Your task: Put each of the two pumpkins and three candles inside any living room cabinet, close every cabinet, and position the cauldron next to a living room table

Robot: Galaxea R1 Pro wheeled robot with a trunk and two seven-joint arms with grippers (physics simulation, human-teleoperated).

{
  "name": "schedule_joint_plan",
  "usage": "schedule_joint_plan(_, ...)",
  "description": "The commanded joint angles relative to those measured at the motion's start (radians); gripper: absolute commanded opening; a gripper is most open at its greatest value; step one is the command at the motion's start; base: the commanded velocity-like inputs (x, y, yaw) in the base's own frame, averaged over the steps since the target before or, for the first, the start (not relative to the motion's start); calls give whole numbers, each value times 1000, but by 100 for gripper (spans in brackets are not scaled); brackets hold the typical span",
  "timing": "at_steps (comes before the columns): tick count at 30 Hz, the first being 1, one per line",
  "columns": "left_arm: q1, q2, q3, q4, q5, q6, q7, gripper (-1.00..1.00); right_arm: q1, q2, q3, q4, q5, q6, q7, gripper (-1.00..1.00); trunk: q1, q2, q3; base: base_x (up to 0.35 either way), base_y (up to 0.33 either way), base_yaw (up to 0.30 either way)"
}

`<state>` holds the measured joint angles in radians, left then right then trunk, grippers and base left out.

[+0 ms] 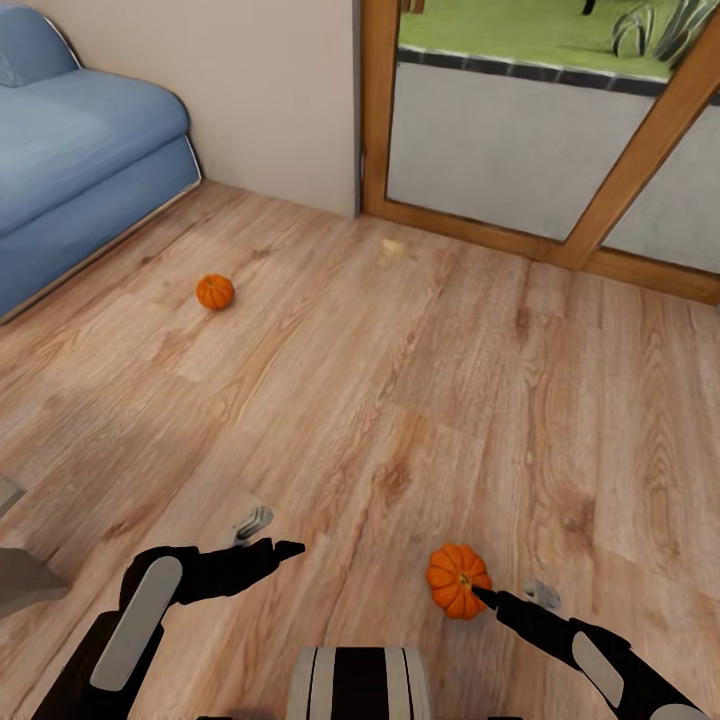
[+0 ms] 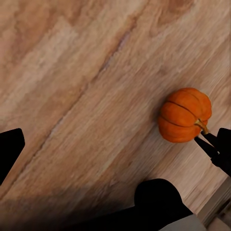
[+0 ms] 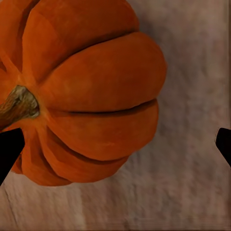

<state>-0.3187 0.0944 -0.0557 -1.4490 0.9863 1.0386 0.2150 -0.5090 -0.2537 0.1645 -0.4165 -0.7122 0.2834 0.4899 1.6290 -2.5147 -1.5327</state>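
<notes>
On the far left of the head view, a blue sofa [image 1: 70,160] stands against the beige wall [image 1: 270,90], and a small orange pumpkin [image 1: 214,292] sits on the wood floor [image 1: 400,400] just in front of it. Lower down, the left gripper [image 1: 268,535] hangs over bare floorboards, its dark fingers [image 1: 285,549] parted with nothing between them. Farther back, a pale, blurred little object [image 1: 393,251] lies near the wood-framed glass door [image 1: 560,150]; what it is cannot be told. To the right, a second pumpkin [image 1: 459,580] rests on the floor, stem up, well apart from the first. The right gripper [image 1: 515,598] is low beside it, one fingertip at its stem; in the right wrist view the two fingertips [image 3: 9,149] stand wide apart, open, with this pumpkin [image 3: 91,91] partly between them.
</notes>
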Motion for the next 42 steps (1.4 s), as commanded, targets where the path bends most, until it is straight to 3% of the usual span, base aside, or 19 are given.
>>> schedule_joint_plan(1,0,1,-1,-1,11,1,10,100,0,-1,4,-1,-9,4,1,100,0,-1,-5,0,0,0)
schedule_joint_plan(6,0,1,-2,-2,11,1,10,100,0,-2,2,-1,-9,3,17,100,1,-1,-8,0,0,0)
schedule_joint_plan(10,0,1,-3,-2,11,1,10,100,0,-8,-1,1,-12,2,146,100,1,-1,-8,0,0,0)
schedule_joint_plan(14,0,1,-3,-2,11,1,10,100,0,-10,-3,10,-13,1,190,100,2,-1,-16,0,0,0)
schedule_joint_plan(18,0,1,-3,-2,11,1,10,100,0,-11,-5,14,-13,0,196,100,3,-2,-32,0,0,0)
schedule_joint_plan(24,0,1,-2,-2,11,1,10,100,0,-11,-6,23,-16,-34,196,100,3,-2,-32,0,0,0)
schedule_joint_plan(27,0,1,-3,-2,11,1,10,100,0,-9,-6,30,-16,-38,196,100,5,-3,-43,0,0,0)
schedule_joint_plan(42,0,-2,-6,-2,11,1,10,100,0,-10,-7,33,-16,-42,194,100,5,-3,-43,12,0,0)
